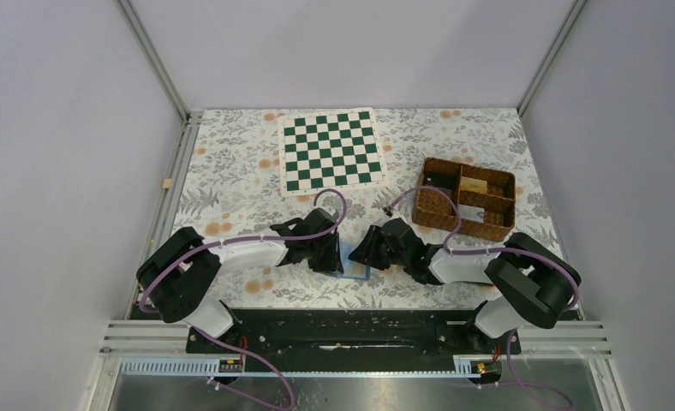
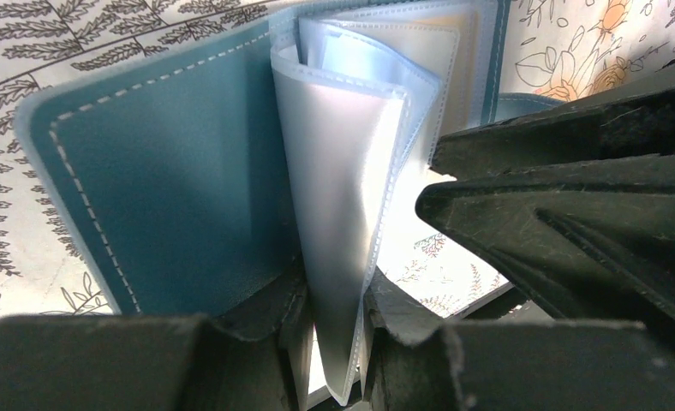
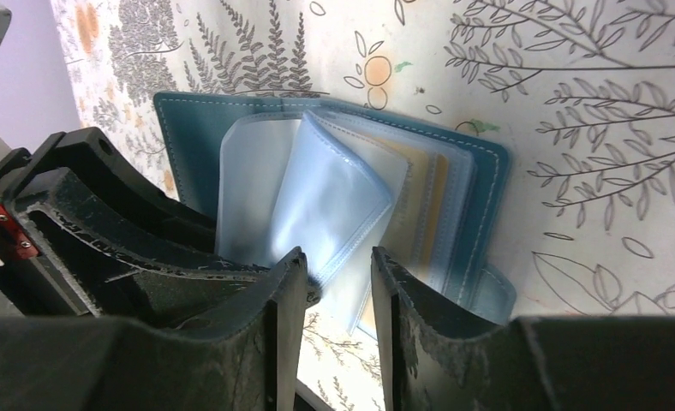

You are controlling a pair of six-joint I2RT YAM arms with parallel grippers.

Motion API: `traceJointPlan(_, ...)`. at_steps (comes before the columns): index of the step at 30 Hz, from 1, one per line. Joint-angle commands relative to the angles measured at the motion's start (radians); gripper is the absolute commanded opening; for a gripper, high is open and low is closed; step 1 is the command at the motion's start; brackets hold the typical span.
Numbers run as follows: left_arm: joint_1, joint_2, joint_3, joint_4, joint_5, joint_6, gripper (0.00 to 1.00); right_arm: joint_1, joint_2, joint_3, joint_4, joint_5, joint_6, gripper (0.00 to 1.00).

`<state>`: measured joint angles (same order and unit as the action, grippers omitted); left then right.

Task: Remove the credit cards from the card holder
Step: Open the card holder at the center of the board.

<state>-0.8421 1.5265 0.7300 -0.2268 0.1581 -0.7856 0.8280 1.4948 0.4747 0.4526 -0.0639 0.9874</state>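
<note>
Top view: L gripper (image 1: pixel 334 257) and R gripper (image 1: pixel 368 248) meet nose to nose at near-centre of table (image 1: pixel 231 171). Card holder (image 1: pixel 360 276) lies under them, mostly hidden. Chequered board (image 1: pixel 330 150) is far centre and wicker basket (image 1: pixel 488 229) far right, both well apart from it. L wrist: holder open, teal cover flat on cloth, clear sleeves standing up. L jaws nearly closed, pinching one sleeve between the pads. R wrist: R jaws at narrow gap w/ a light-blue sleeve fold between them; clamped or just touching, can't tell. Tan credit card (image 3: pixel 427 201) sits in a pocket on the holder's far leaf
</note>
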Motion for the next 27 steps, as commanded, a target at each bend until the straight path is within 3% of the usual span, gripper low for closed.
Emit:
traceJointPlan(1,0.004,-0.017,-0.005,0.011,0.008,0.022,0.22,-0.002,0.03,-0.024,0.104,-0.074,0.057,0.41)
traceJointPlan(6,0.003,-0.027,-0.005,0.013,0.009,0.026,0.25,-0.002,0.055,-0.047,0.206,-0.101,0.086,0.43)
traceJointPlan(17,0.02,-0.105,0.002,-0.037,-0.032,0.061,0.6,-0.003,0.09,-0.065,0.261,-0.096,0.105,0.43)
traceJointPlan(27,0.02,-0.107,0.007,-0.093,-0.084,0.102,0.73,-0.003,0.106,-0.075,0.342,-0.102,0.129,0.43)
